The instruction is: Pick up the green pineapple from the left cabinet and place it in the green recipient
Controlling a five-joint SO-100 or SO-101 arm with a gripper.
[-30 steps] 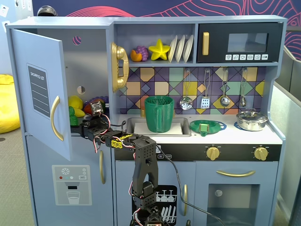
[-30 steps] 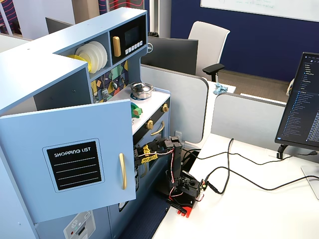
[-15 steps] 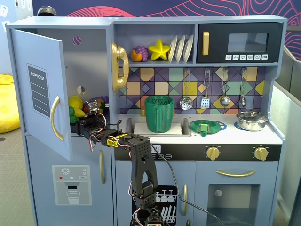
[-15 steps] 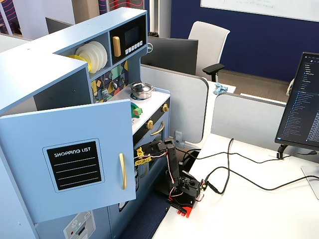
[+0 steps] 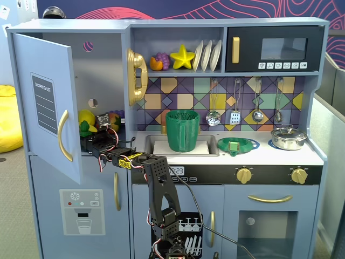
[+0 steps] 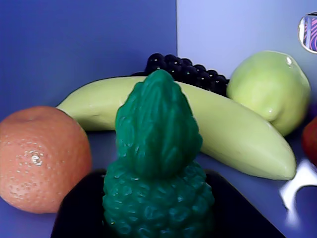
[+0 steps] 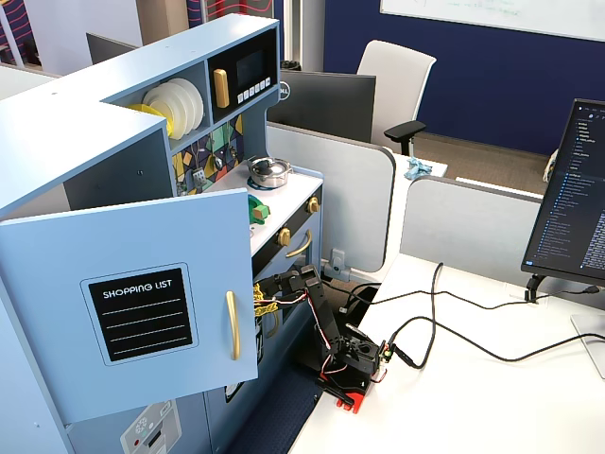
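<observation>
Green pineapple, a small bumpy dark-green plastic toy fruit with a pointed leafy crown, filled the nearest part of the wrist view, standing upright with dark claw parts showing on either side of its base; whether the claw was clenched on it or only around it could not be told. Just left of it lay a round orange plastic fruit. Behind it a long pale-yellow plastic banana ran across, with a bunch of dark purple plastic grapes and a pale green-yellow rounded fruit farther back against the light-blue walls.

In a fixed view the black arm rose in front of the kitchen and reached left into the left cabinet, a tall light-blue compartment whose door, with curved gold handle and dark shopping-list panel, stood open. The claw sat low inside, beside the pineapple and other fruit.

Well to the right in that view, the green recipient, a tall dark-green ribbed tapered plastic cup, stood in the sink. Farther right lay a flat round green dish and a silver lidded pot.

In another fixed view the arm's base sat on the white table.
</observation>
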